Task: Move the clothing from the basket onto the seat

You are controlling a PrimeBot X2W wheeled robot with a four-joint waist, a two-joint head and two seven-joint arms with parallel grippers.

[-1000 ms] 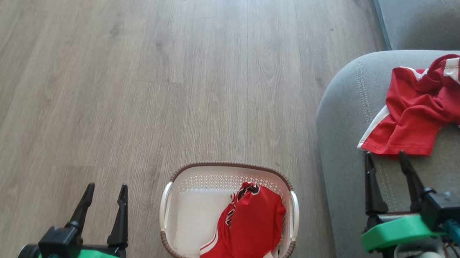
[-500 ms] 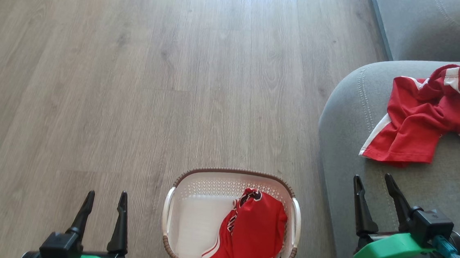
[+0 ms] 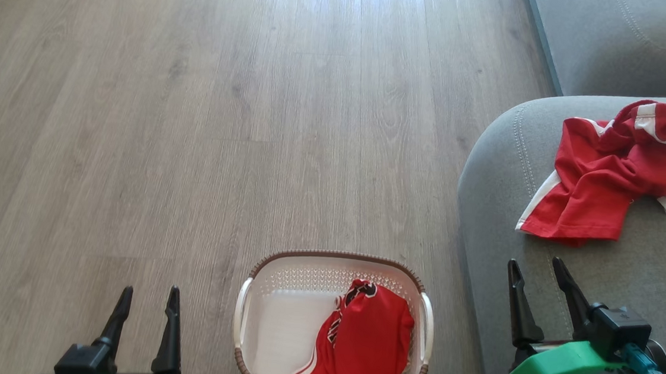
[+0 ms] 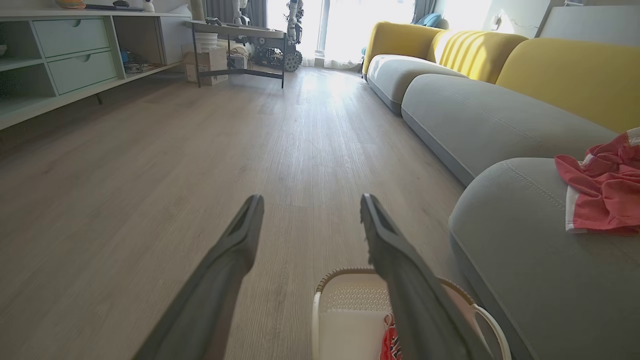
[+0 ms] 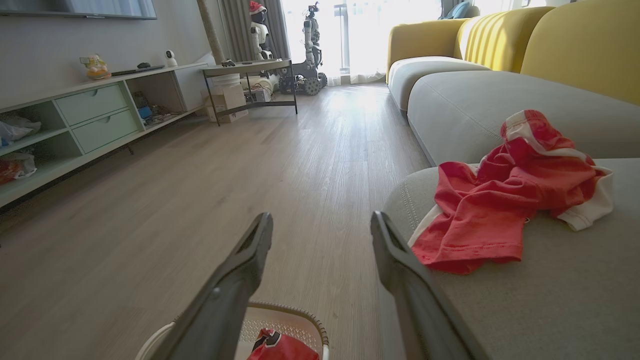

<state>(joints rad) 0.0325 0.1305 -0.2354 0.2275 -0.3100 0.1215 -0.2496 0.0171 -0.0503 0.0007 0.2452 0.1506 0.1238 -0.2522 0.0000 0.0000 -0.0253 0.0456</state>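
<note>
One red garment with white stripes [image 3: 604, 173] lies crumpled on the grey seat [image 3: 648, 265] at the right, also visible as the red garment [image 5: 505, 200] in the right wrist view. A second red garment with lettering [image 3: 365, 341] fills the right half of the cream basket [image 3: 284, 278] on the floor. My right gripper [image 3: 537, 271] is open above the seat's front, just short of the lying garment, holding nothing. To the basket's left, my left gripper [image 3: 148, 294] hangs open and empty over the floor. The basket [image 4: 350, 295] shows under the left fingers.
Wood floor [image 3: 196, 111] spreads ahead and left. A second grey sofa cushion [image 3: 630, 38] lies beyond the seat, with yellow backrests [image 5: 575, 45]. A low green shelf unit [image 4: 60, 65] and a small table [image 4: 235, 35] stand far off along the left wall.
My right gripper has drawn back from the garment on the seat, staying open. The camera has shifted, so the whole scene sits slightly lower. Both garments rest as before.
</note>
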